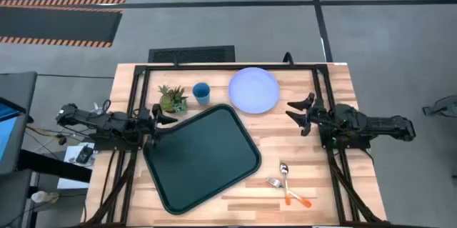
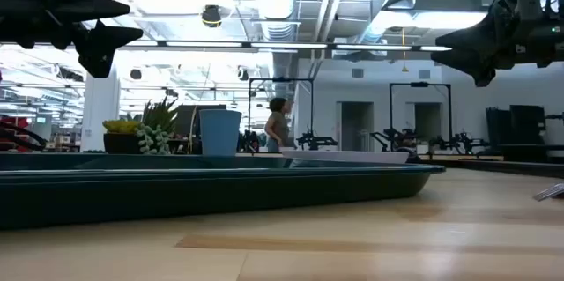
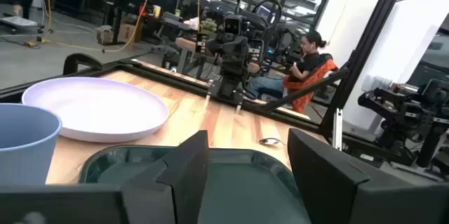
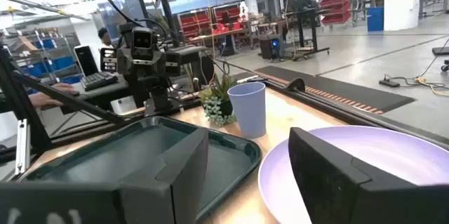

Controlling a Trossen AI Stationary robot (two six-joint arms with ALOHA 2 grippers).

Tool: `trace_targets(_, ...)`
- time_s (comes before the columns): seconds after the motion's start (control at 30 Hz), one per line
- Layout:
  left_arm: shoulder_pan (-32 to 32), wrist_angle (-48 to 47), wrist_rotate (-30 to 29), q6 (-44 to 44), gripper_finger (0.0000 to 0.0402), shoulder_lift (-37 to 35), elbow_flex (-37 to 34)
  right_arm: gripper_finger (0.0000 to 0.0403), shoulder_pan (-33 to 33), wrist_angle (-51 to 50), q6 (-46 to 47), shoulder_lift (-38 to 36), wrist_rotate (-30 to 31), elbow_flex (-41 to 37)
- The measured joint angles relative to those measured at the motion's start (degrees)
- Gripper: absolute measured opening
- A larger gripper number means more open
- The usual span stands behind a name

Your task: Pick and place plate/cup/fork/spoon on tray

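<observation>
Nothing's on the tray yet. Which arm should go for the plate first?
Right, probably. The right tool hovers open just beside the plate, with nothing between them. The left tool sits open at the tray's left corner, with the cup and plant nearer to it.

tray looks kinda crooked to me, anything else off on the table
Yes, the tray sits rotated, its edges askew to the table's edges. The fork and spoon lie crossed over each other on the wood. The plate, cup and potted plant look normal; nothing spilled or damaged.
</observation>
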Motion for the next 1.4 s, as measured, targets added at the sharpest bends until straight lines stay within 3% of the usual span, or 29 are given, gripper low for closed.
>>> trace_targets(1.4, 0.02, 0.2, -1.67, -1.03, 0.0183, -0.01, 0.0, 0.0224, 0.01, -0.01, -0.01, 0.0, 0.0, -0.02)
